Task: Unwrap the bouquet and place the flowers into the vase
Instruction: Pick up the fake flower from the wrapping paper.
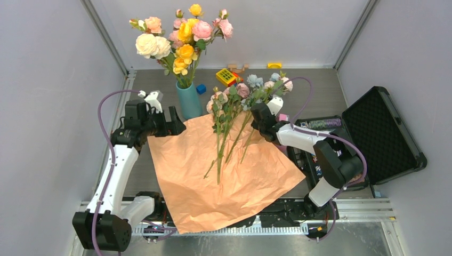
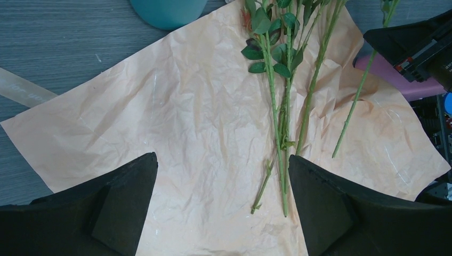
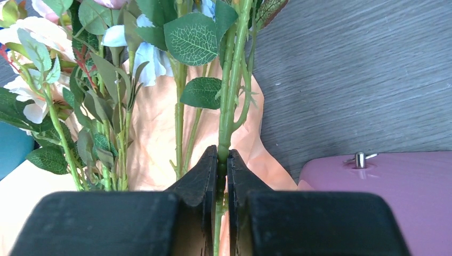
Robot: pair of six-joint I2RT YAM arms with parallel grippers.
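On its wrist view, right hand [image 3: 223,156] pinches one flower stem [image 3: 228,106].

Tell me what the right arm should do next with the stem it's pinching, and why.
Probably lift it and carry it left to the teal vase, which stands upright: the right gripper is shut on a green stem and the kraft paper lies open.
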